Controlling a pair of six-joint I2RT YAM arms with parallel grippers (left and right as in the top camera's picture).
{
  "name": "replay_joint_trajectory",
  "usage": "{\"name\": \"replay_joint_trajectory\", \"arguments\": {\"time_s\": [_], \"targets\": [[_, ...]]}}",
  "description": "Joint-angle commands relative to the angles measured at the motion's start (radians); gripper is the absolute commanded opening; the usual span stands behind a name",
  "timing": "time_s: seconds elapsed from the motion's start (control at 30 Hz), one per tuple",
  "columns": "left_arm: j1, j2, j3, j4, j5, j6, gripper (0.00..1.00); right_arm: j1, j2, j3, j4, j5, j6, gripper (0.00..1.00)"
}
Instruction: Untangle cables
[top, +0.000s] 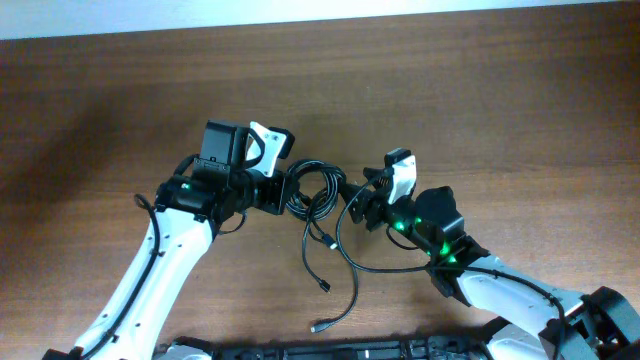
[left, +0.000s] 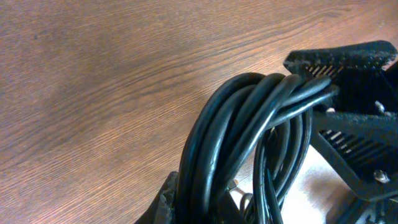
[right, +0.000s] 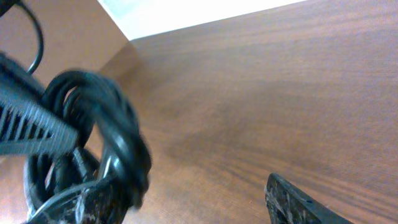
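Note:
The cables (top: 316, 196) are a bundle of thin black cords coiled mid-table, with loose ends trailing toward the near edge (top: 324, 288). My left gripper (top: 287, 192) is shut on the left side of the coil; in the left wrist view the cords (left: 249, 137) run through its jaws (left: 208, 205). My right gripper (top: 354, 200) is at the coil's right side, partly open. In the right wrist view the coil (right: 112, 130) lies against its left finger, and the space between the fingers (right: 186, 205) is empty.
The brown wooden table (top: 480, 90) has a pale strip along its far edge. The right arm's own cable loops out from its gripper and back over the arm. A plug end (top: 316, 327) lies near the front edge, by a dark bar there.

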Motion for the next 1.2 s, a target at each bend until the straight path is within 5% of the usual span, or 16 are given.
{"name": "replay_joint_trajectory", "arguments": {"time_s": [0.0, 0.23, 0.37, 0.53, 0.83, 0.9, 1.03, 1.17], "targets": [[-0.004, 0.000, 0.000, -0.005, 0.115, 0.076, 0.00, 0.007, 0.003, 0.034, 0.003, 0.091, -0.016, 0.70], [-0.005, 0.000, 0.000, -0.068, 0.316, 0.186, 0.00, 0.027, 0.004, 0.084, 0.003, 0.179, -0.008, 0.66], [-0.004, 0.000, 0.000, -0.074, 0.513, 0.275, 0.00, -0.005, 0.004, 0.089, -0.146, 0.472, -0.004, 0.66], [0.030, 0.000, 0.000, -0.085, 0.447, 0.274, 0.00, -0.210, 0.003, 0.089, -0.288, 0.476, 0.082, 0.66], [0.230, 0.000, 0.000, -0.088, 0.312, 0.270, 0.00, -0.232, 0.003, 0.089, -0.362, 0.425, 0.082, 0.76], [0.230, 0.000, 0.000, -0.087, 0.247, 0.267, 0.00, -0.232, 0.003, 0.089, -0.379, 0.240, 0.082, 0.89], [0.230, 0.000, 0.000, -0.083, 0.069, 0.267, 0.00, -0.232, 0.003, 0.089, -0.464, -0.229, 0.081, 0.93], [0.230, 0.000, 0.000, -0.080, 0.069, 0.267, 0.00, -0.232, 0.003, 0.089, -0.518, -0.308, 0.082, 0.94]]}}
